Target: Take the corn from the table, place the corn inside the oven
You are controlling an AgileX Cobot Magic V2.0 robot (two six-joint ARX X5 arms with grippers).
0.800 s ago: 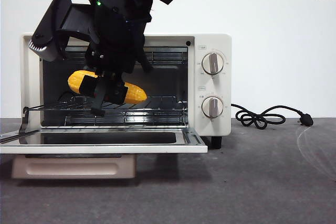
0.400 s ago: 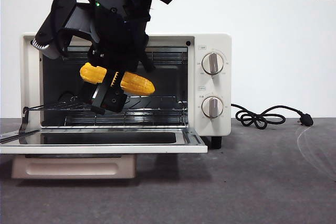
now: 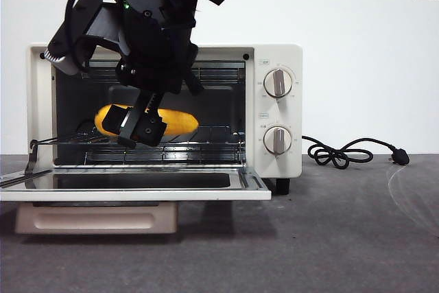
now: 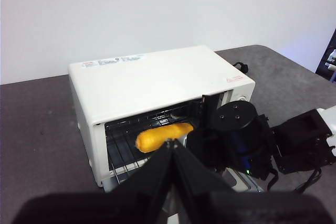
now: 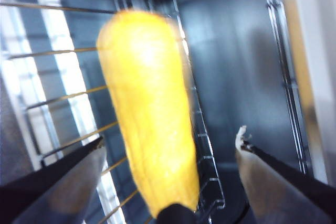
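Corn, a glossy yellow-orange toy cob with ridged kernel rows (image 3: 171,121), lies on the wire rack (image 3: 206,135) inside the cream-white boxy toaster oven (image 3: 274,111), whose dark glass door (image 3: 137,184) hangs open and level in front. In the right wrist view we see our right gripper (image 5: 170,153) with its jaws spread wide on either side of the cob, touching it on neither side, so it has hold of nothing; in the front view this same gripper reaches into the oven mouth from above. We judge the placing step as good as done: the corn is in the oven and released. The next move, as we read it, calls for drawing the right arm straight back out of the opening without clipping the cob or the rack wires. Our left gripper (image 4: 173,148) waits well back from the oven, jaws closed together and empty. As for writing, a long label on the oven's top (image 4: 113,61) and small print above the two round knobs (image 3: 278,82) are too small for us to read, and no brand name is legible.
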